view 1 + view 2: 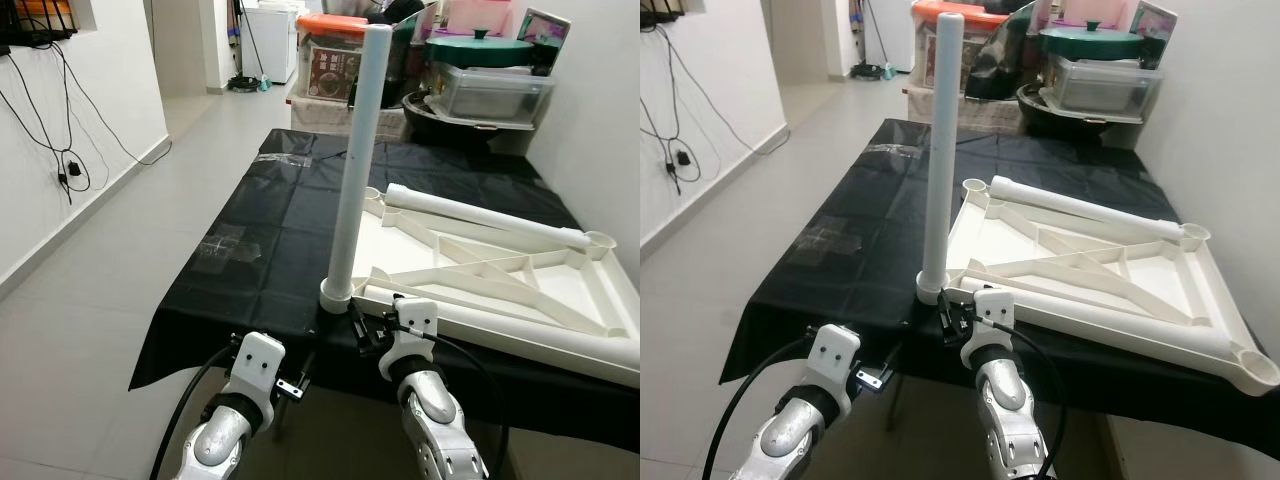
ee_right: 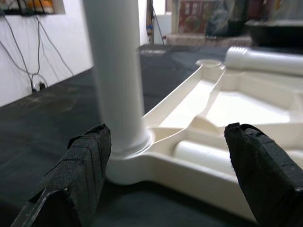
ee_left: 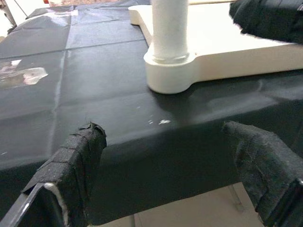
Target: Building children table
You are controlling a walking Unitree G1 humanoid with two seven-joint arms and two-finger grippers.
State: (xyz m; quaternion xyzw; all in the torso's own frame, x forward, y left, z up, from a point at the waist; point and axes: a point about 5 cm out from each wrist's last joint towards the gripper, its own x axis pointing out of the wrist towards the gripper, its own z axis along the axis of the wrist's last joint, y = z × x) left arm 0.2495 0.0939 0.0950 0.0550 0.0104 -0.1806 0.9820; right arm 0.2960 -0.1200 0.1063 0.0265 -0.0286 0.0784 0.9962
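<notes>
One leg [image 1: 357, 150] stands upright in the inverted tabletop [image 1: 560, 295]. Two legs [image 1: 490, 222] lie loose; remaining sockets are empty. Left gripper [image 3: 165, 179] and right gripper [image 2: 165, 170] are released.

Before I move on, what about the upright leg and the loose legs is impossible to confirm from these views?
- Upright leg: how deep it sits in the corner socket is hidden inside the socket.
- Loose leg: its far side is hidden by itself.
- Second loose leg: blurred, cut off by right gripper fingers.
</notes>
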